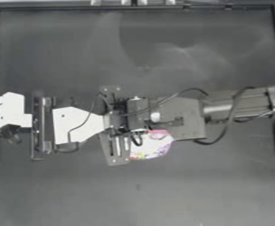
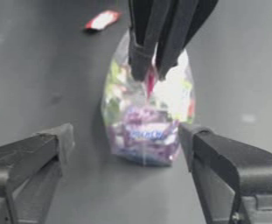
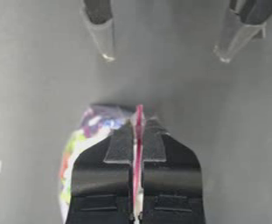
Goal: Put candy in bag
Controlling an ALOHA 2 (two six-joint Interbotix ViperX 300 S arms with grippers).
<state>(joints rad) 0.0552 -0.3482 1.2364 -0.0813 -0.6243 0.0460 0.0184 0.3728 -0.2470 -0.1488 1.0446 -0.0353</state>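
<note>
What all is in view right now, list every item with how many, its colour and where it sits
bag: one, clear plastic with a pink-red top strip and yellow, pink and white contents, near the table's middle, pinched at its top strip by the right gripper
candy: one, red and white, lying on the table beyond the bag, apart from it
table: one, dark, under everything
left gripper: one, dark, jaws open, facing the bag without touching it
right gripper: one, dark, jaws shut on the bag's strip
</note>
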